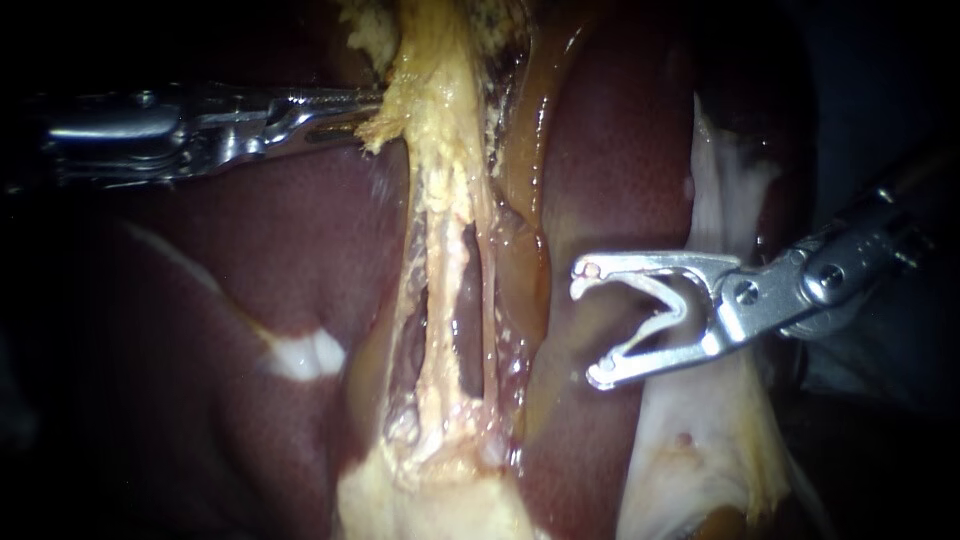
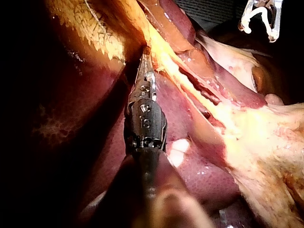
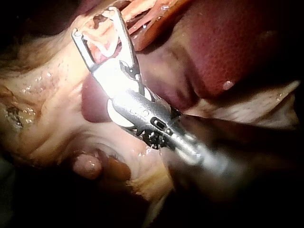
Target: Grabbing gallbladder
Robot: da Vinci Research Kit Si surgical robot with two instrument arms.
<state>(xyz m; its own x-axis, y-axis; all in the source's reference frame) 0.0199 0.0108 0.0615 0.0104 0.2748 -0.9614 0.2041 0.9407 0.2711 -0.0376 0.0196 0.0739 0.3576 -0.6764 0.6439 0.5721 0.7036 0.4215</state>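
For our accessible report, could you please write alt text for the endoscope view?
The left instrument grips the top of a pale yellow band of tissue stretched down across the dark red liver; the right instrument hangs open beside it, over the liver, with a white clip in its jaws.

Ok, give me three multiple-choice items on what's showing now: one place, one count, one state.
1. The right instrument's jaws sit over:
A the liver
B a swab
C a needle
2. Instruments in the endoscope view:
A one
B two
C three
3. The right instrument's jaws are:
A shut on tissue
B shut and empty
C open

Answers:
1. A: dark red liver lies behind them.
2. B: the left instrument comes in too, its jaws shut on the yellow tissue.
3. C: a gap shows between them and a white clip is held there.
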